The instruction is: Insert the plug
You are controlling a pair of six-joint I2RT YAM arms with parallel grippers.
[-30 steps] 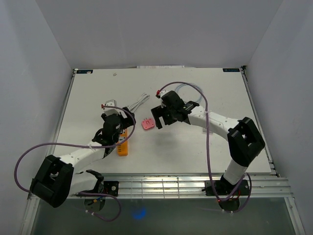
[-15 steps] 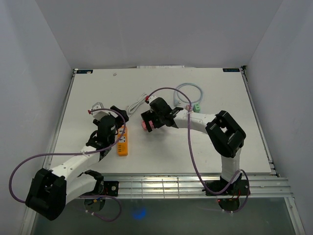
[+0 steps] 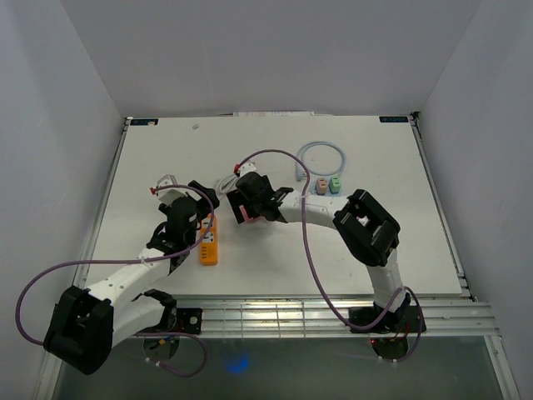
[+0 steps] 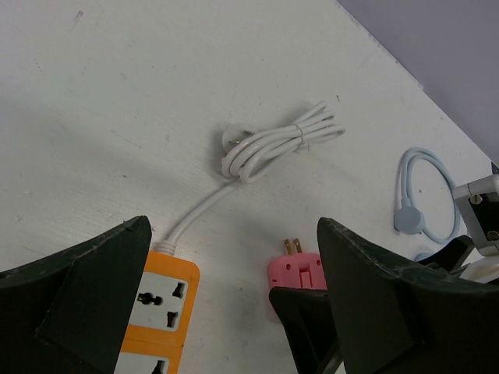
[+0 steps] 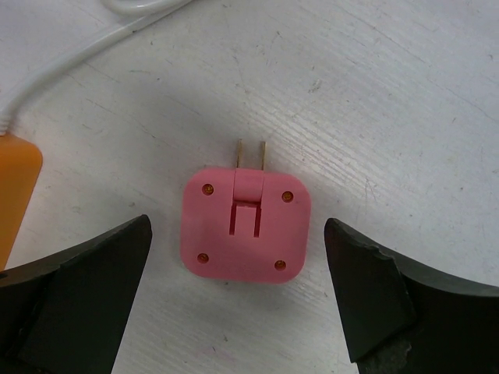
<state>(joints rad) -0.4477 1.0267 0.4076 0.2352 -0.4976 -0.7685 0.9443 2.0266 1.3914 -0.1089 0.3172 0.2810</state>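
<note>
Straddles with the right gripper [image 5: 238, 234], spread wide and untouching, the pink plug [image 5: 245, 226] lying flat on the table [image 5: 390, 93] near the orange power strip [image 4: 160, 308]. Hangs the left gripper [image 4: 234, 234] released, empty, over the strip's corded end.

robot lab: bare white walls [image 3: 275, 58] around worktable [image 3: 416, 183]
</note>
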